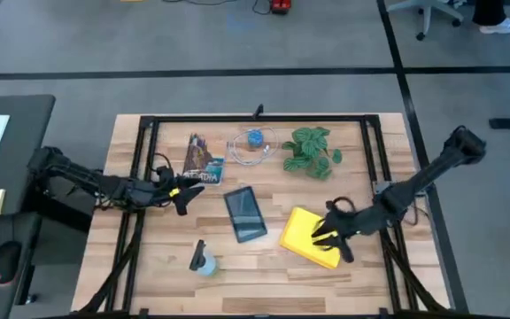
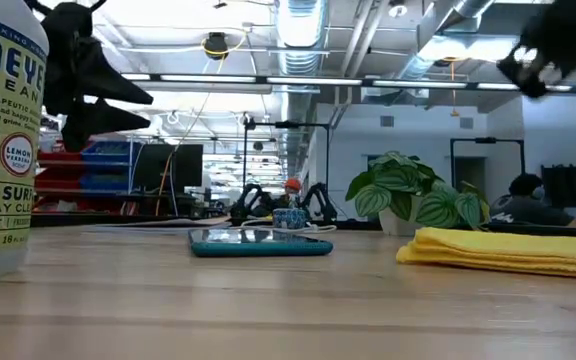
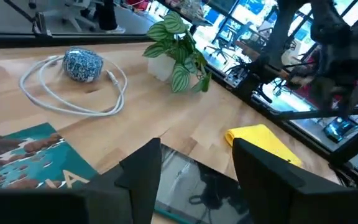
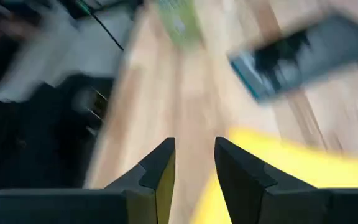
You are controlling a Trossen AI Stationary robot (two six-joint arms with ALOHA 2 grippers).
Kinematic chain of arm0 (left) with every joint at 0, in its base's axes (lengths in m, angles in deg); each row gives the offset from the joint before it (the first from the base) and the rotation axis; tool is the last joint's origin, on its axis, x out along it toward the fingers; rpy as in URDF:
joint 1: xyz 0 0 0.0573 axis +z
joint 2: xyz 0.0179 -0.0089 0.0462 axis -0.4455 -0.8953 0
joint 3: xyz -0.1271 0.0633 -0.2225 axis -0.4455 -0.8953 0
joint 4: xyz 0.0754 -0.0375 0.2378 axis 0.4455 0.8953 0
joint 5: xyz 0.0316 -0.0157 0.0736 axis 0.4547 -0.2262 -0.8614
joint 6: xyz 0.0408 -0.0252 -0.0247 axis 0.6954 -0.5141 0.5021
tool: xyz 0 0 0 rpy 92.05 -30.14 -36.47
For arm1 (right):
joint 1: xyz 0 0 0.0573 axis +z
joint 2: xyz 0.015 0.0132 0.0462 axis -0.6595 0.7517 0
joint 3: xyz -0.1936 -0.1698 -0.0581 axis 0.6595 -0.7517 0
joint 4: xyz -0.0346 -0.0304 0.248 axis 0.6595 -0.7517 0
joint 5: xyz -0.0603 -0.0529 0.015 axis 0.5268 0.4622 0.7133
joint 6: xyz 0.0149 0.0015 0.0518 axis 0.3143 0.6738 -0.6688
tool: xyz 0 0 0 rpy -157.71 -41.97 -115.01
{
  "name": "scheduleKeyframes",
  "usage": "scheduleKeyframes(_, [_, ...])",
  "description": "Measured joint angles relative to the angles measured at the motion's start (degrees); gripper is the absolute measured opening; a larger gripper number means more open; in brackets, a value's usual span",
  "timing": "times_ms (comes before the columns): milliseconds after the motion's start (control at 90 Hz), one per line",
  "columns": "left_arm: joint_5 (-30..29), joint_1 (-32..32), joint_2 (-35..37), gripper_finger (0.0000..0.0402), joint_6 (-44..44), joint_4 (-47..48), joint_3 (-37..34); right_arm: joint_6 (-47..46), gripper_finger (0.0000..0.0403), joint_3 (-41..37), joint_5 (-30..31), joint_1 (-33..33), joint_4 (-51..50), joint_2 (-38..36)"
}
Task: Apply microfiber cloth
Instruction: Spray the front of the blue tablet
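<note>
While the left gripper waits open beside the tablet, the right gripper, fingers open, hovers above the yellow cloth, so the next move is probably to lower and grasp it.

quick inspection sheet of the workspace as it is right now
surface: wooden table with a dark frame on top
job's things: yellow cloth lying flat beside the dark tablet, not touching it
clutter: spray bottle, potted plant, printed packet, blue ball
grippers: right gripper open, over the cloth; left gripper open, near the packet, clear of the tablet
cables: white cable looped around the blue ball
surroundings: grey floor, a desk to the left, a seated person in the low view
</note>
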State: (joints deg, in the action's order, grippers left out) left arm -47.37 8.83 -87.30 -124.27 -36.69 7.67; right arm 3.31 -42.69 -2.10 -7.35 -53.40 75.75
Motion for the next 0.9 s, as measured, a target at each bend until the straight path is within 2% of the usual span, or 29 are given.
scheduleKeyframes(100, [-0.01,0.0,0.0,0.0175,0.46,-0.18,0.0,-2.99,0.0142,1.52,-0.02,-0.71,-4.8,5.99])
scheduleKeyframes(211, [0.0,0.0,0.0,0.0175,0.98,0.05,0.0,-1.07,0.0185,2.97,0.29,-0.75,-5.59,11.76])
scheduleKeyframes(289, [0.0,0.0,-0.02,0.0175,0.99,0.38,0.0,-0.84,0.021,3.7,2.71,-0.72,-6.09,15.62])
scheduleKeyframes(467, [0.04,0.0,-0.18,0.0175,0.32,0.79,0.0,-5.71,0.0223,4.05,7.09,-1.39,-8.67,23.98])
scheduleKeyframes(633, [0.09,0.02,-0.16,0.0175,-0.03,0.71,0.0,-5.24,0.018,4.4,8.45,-2.0,-7.32,28.78])
scheduleKeyframes(733, [0.08,0.02,-0.15,0.0175,-0.06,0.63,0.0,-0.08,0.0127,4.49,8.9,-2.96,-5.71,29.72])
scheduleKeyframes(900, [0.09,0.02,-0.15,0.0175,-1.11,0.54,0.0,13.71,0.0027,4.17,8.5,-6.0,-3.95,27.68])
